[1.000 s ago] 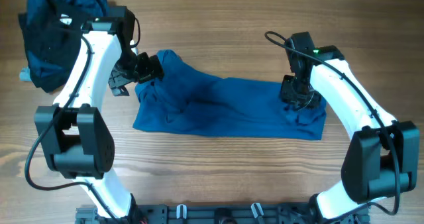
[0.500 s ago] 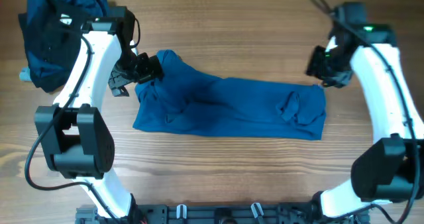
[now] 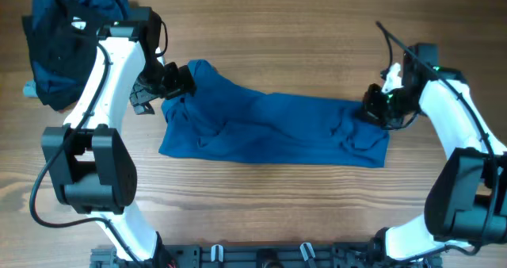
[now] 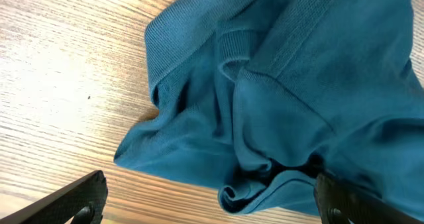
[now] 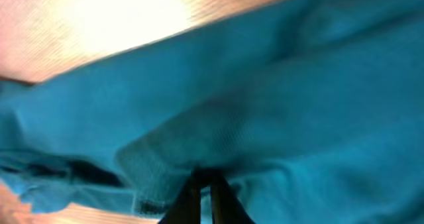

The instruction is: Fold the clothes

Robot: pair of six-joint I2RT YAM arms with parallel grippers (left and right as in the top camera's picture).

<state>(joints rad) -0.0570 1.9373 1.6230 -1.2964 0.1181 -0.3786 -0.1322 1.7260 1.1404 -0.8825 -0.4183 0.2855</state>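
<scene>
1. Your left gripper (image 3: 162, 84) stands wide open and empty over the bunched left end of the blue polo shirt (image 3: 269, 129), which lies crumpled lengthwise across the middle of the table (image 3: 261, 212). Bring it down on one edge, not the whole heap.
2. Your right gripper (image 3: 382, 106) is shut and empty above the shirt's right end. Lift gently, so that the fabric doesn't slip.
3. The overhead view alone shows the whole shirt. Only the left wrist view shows the ribbed edge (image 4: 173, 26) and stacked folds, and only the right wrist view shows the fingertips meeting above the fabric.
</scene>
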